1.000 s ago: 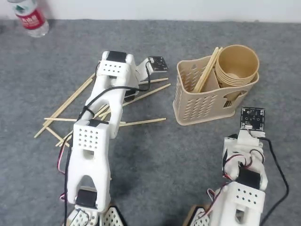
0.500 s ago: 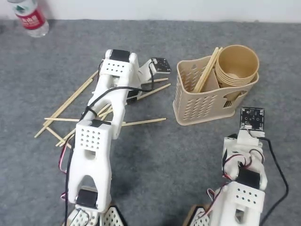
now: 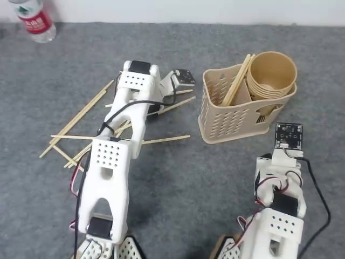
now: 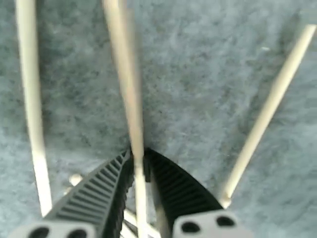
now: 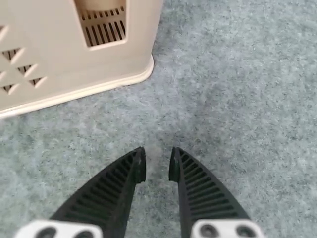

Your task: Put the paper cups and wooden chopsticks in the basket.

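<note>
A bottle (image 3: 33,20) lies at the table's (image 3: 188,183) far left corner. Across the left half, loose wooden chopsticks (image 3: 81,116) lie scattered and crossed. At the right end of that pile the left gripper (image 4: 137,151) is clamped on one chopstick (image 4: 124,74), which runs out between the jaws; whether it is clear of the table I cannot tell. Toward the far right edge stands the basket (image 3: 237,118), with a stack of paper cups (image 3: 272,75) in it and stowed sticks (image 3: 237,81) leaning beside the stack. Near the basket's front, the right gripper (image 5: 156,163) hangs narrowly parted and empty. The step in hand looks like picking up a stick. Next it needs lifting free of its neighbours, carrying right, and lowering end-first into the basket beside the cups.
</note>
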You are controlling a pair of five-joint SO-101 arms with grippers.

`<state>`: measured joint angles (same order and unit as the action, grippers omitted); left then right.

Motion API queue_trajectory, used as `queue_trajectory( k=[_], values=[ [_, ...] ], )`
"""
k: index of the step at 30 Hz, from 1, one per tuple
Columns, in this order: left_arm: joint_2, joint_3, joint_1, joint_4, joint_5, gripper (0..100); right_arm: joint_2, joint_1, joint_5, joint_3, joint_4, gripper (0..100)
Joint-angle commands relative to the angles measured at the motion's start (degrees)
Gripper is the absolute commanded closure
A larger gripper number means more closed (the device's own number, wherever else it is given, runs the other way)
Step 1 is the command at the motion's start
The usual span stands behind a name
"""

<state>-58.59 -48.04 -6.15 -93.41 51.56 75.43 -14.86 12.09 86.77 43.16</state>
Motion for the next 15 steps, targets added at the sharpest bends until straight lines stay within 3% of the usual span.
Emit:
queue_trajectory(
  k=[1, 8, 15],
  values=[
    [0.4, -1.9, -2.7, -5.0, 2.4, 99, 0.6, 0.2, 0.7, -0.2, -1.0, 90.2],
    [10.2, -6.6, 0.1, -7.3, 1.0, 99, 0.6, 0.0, 0.8, -0.2, -1.0, 90.2],
    [36.7, -7.0, 2.3, -6.9, -2.3, 99, 0.6, 0.2, 0.6, -0.2, -1.0, 90.2]
  ],
)
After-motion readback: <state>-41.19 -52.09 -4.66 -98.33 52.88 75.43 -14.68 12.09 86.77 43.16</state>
